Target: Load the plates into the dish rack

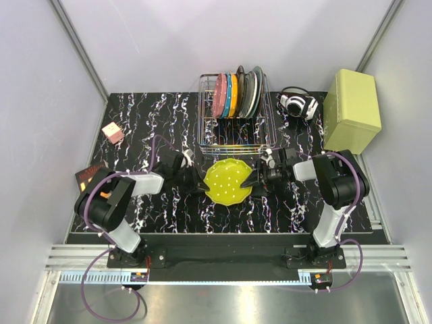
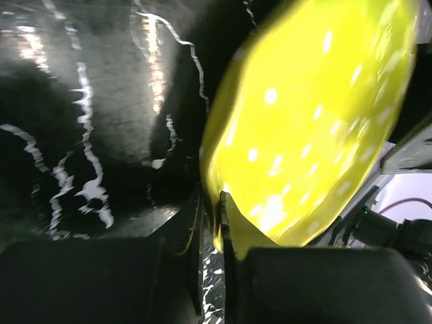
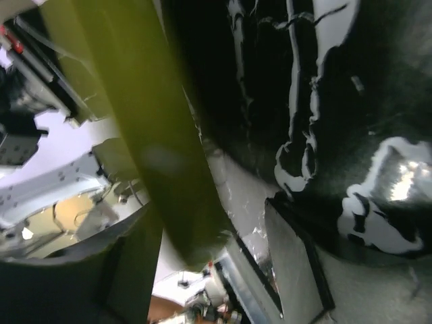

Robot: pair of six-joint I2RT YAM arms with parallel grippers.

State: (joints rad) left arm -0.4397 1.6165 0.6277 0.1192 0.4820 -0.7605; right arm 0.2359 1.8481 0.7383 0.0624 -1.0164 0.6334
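Table [image 1: 135,121] carries the wire rack [image 1: 233,145] at its twelve o'clock, with pink, blue and orange plates [image 1: 227,94] already slotted there. At six o'clock from the rack the yellow-green plate [image 1: 229,181] is held tilted, off the table. Left hand [image 1: 201,182] is pinched tight on its rim at nine o'clock. Right hand [image 1: 258,177] straddles the rim at three o'clock, with a gap showing beside one finger. Should the left let go before the right clamps, the plate would likely drop.
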